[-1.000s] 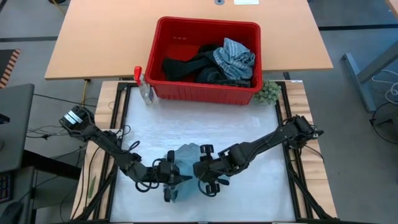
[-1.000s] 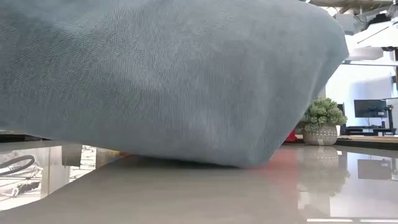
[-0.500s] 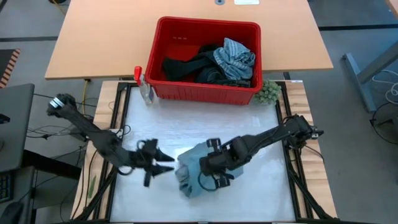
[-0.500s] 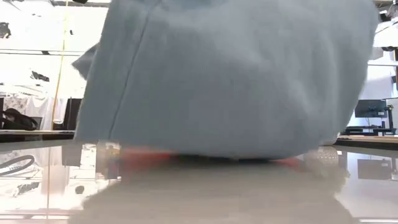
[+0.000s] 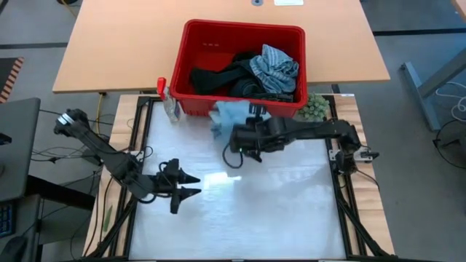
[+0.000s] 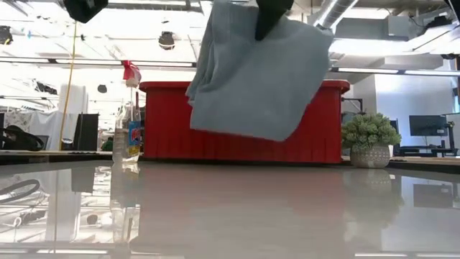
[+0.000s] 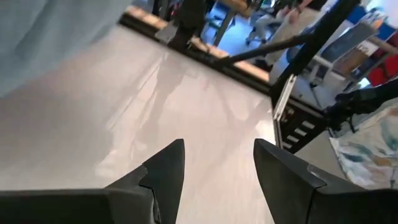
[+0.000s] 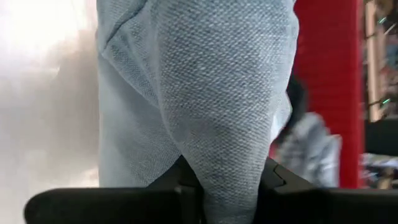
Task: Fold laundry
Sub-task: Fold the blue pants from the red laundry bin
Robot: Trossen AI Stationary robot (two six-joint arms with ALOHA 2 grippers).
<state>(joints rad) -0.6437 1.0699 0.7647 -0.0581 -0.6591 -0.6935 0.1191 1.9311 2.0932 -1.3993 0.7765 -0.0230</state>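
Observation:
My right gripper (image 5: 237, 131) is shut on a folded light blue cloth (image 5: 228, 116) just in front of the red basket (image 5: 191, 44). In the low view the cloth (image 6: 255, 83) hangs well above the table. The right wrist view shows it (image 8: 205, 81) filling the gap between the fingers. Dark and grey-blue striped garments (image 5: 273, 67) lie heaped in the basket. My left gripper (image 5: 195, 186) is open, raised well over the table's left near part, touching nothing; its wrist view shows both fingers (image 7: 166, 171) apart over bare table. My right gripper pinches the light blue cloth between its two fingers at a folded upper part (image 8: 227, 168), several layers thick. In the low view the fingers (image 6: 272, 18) come at it from above. The cloth hangs below them, lifted clear of the table, slack, its lower edge (image 6: 241, 129) slanted.
A spray bottle with a red top (image 5: 169, 102) stands at the basket's left near corner. A small green plant-like ball (image 5: 314, 108) sits at its right near corner. The white table surface (image 5: 277, 204) lies between the arms. Black frame rails (image 5: 336, 189) border the table.
My right gripper has carried the folded light blue cloth from the table's near middle toward the far edge and up, lifting it clear; it now hangs in front of the basket. My left gripper has drawn away from the cloth toward the table's left and then stayed.

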